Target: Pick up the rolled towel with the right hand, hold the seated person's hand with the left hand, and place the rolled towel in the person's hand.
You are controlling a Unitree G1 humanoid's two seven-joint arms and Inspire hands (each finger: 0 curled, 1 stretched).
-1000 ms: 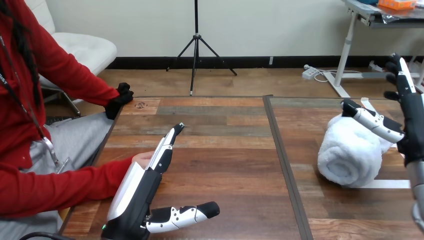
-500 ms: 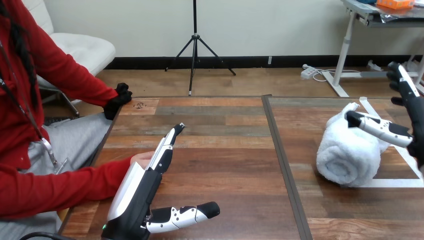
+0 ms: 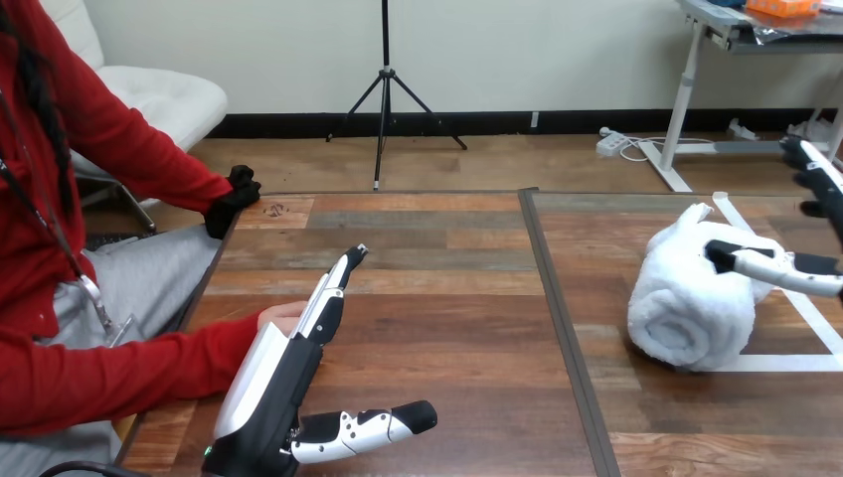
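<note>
The white rolled towel (image 3: 691, 308) lies on the right half of the wooden table (image 3: 447, 298). My right hand (image 3: 780, 270) is at the view's right edge, open, its thumb stretched across the towel's top and its fingers (image 3: 817, 174) spread beyond the towel. My left hand (image 3: 268, 383) rests at the near left, open, fingers straight and pointing away, thumb out to the right. The person's hand (image 3: 282, 316), in a red sleeve, lies right against the far side of my left hand and is mostly hidden by it. No finger of mine curls round it.
The person's other hand (image 3: 235, 197), in a black glove, rests at the table's far left corner. White tape lines (image 3: 785, 364) mark a square under and around the towel. A dark seam (image 3: 557, 318) divides the table.
My right hand has slid right and down, toward the view's edge, and its thumb now lies lower across the towel. The left hand, the person's hand and the towel have stayed put.
</note>
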